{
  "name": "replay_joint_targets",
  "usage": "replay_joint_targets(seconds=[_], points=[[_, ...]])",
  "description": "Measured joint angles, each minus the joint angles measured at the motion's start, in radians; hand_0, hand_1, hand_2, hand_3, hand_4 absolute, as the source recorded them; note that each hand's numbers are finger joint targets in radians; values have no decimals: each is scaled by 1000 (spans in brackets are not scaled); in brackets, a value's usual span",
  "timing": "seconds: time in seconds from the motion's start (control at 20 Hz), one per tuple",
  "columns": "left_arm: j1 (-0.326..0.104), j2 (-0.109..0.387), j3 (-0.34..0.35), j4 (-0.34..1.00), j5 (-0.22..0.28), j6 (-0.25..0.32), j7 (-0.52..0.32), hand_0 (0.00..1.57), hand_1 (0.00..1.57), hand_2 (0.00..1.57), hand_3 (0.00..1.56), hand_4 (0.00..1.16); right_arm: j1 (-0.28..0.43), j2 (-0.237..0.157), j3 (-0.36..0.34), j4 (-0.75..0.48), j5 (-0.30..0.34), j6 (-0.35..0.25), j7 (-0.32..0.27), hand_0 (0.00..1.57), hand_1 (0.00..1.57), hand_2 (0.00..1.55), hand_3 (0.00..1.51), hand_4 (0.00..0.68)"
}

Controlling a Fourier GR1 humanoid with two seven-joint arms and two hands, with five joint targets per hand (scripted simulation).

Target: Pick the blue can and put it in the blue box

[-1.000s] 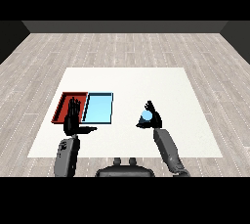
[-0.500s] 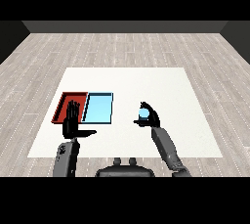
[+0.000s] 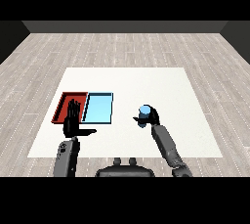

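right robot hand (image 3: 150,117) curled round blue can (image 3: 144,112)

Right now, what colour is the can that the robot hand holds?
Blue. The can sits in the right robot hand, shown best in the head view.

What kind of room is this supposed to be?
Probably a bare test space for sorting: a white table on a pale wood-plank floor, bearing only a red tray, a light blue tray and a small blue can.
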Motion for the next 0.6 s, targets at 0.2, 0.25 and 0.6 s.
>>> replay_joint_targets(seconds=[0.2, 0.25, 0.6], points=[[-26, -8, -18, 17, -20, 15, 18, 0, 0, 0, 0, 0, 46, -3, 18, -125, 19, -12, 33, 1494, 1494, 1454, 1411, 651], [-14, -9, -25, 14, -26, 12, 14, 0, 0, 0, 0, 0, 53, 1, 28, -156, 27, -18, 41, 1491, 1491, 1451, 1408, 652], [-71, -21, -70, 97, -79, 35, 25, 0, 0, 0, 0, 0, 56, -14, 29, -275, 45, -4, 62, 1493, 1493, 1451, 1405, 648]])
